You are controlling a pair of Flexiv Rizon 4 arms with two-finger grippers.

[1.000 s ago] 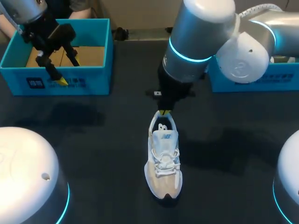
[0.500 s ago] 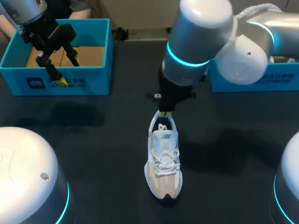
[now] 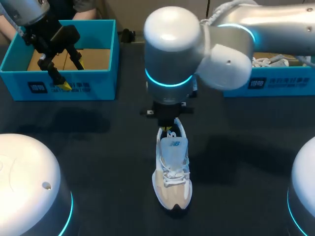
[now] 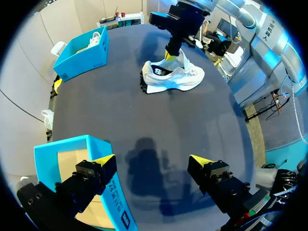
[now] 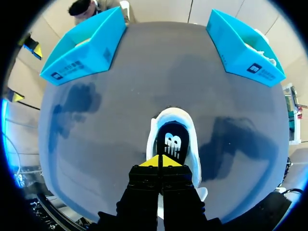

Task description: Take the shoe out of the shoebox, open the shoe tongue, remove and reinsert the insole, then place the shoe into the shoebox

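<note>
Your right gripper [image 5: 160,161] has its yellow tips pressed together, with nothing showing between them. They sit just over the mouth of the white sneaker [image 3: 172,172], at the edge of the black insole [image 5: 172,140] and close to the top of the tongue [image 3: 173,146]. You cannot tell whether they touch the shoe. The sneaker stands upright on its sole in the middle of the dark table [image 3: 108,147], toe toward you and heel toward the far edge, outside both boxes. Your left gripper [image 4: 151,160] has its fingers spread wide and holds nothing. It hangs above the front wall of the left blue box [image 3: 98,86], which shows a brown cardboard floor. The right blue box [image 3: 290,81], at the far right, has something white lying in it.
</note>
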